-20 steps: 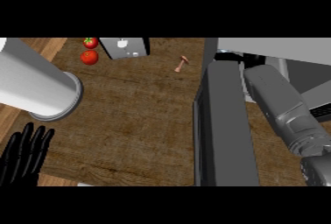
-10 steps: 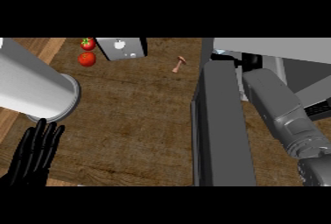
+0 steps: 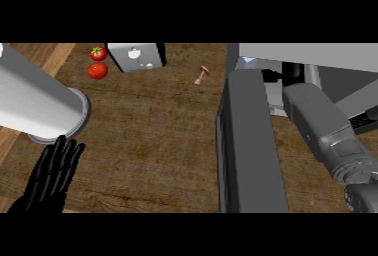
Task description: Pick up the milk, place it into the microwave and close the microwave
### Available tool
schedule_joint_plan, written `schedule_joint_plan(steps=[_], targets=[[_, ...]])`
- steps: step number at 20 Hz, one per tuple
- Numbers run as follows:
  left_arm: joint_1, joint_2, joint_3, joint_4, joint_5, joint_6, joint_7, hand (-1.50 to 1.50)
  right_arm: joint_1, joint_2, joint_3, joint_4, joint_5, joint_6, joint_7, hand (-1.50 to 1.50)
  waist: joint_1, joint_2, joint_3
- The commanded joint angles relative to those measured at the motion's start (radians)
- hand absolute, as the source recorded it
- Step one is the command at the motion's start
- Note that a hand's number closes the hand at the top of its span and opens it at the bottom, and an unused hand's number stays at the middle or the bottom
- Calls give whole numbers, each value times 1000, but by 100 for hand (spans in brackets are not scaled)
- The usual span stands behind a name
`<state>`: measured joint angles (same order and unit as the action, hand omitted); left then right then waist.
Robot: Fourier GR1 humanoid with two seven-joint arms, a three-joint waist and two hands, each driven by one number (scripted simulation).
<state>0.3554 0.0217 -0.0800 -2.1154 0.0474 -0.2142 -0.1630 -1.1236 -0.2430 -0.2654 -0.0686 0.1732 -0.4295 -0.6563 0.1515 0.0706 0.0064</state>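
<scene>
The microwave (image 3: pixel 310 52) fills the upper right, and its grey door (image 3: pixel 251 150) stands swung out over the wooden counter (image 3: pixel 155 130). A small pale corner (image 3: pixel 246 61) shows at the opening's left edge; I cannot tell whether it is the milk. My right forearm (image 3: pixel 321 125) reaches up into the opening. Only a dark bit of my right hand (image 3: pixel 294 71) shows there, the rest hidden. My left hand (image 3: pixel 52 175) rests open at the lower left, fingers straight and holding nothing.
A thick grey cylinder (image 3: pixel 37 105) slants in from the upper left, ending just above my left hand. At the back lie two tomatoes (image 3: pixel 97 70), a grey box (image 3: pixel 134 56) and a small mushroom (image 3: pixel 201 75).
My left hand has drifted up and to the right, closer to the grey cylinder's end. My right forearm has barely shifted, and the door stays swung out.
</scene>
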Motion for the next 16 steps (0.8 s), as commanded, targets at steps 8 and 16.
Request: schedule_joint_plan(steps=[8, 16], targets=[[-26, -21, -71, 40, -58, 50, -13, -150, 61, 1, -33, -18, -33, 133, -78, -150, -34, -13, 0], [-32, -22, -130, 42, -71, 62, 31, -150, 156, 2, -46, -26, -44, 207, -171, -150, -60, -25, -1]])
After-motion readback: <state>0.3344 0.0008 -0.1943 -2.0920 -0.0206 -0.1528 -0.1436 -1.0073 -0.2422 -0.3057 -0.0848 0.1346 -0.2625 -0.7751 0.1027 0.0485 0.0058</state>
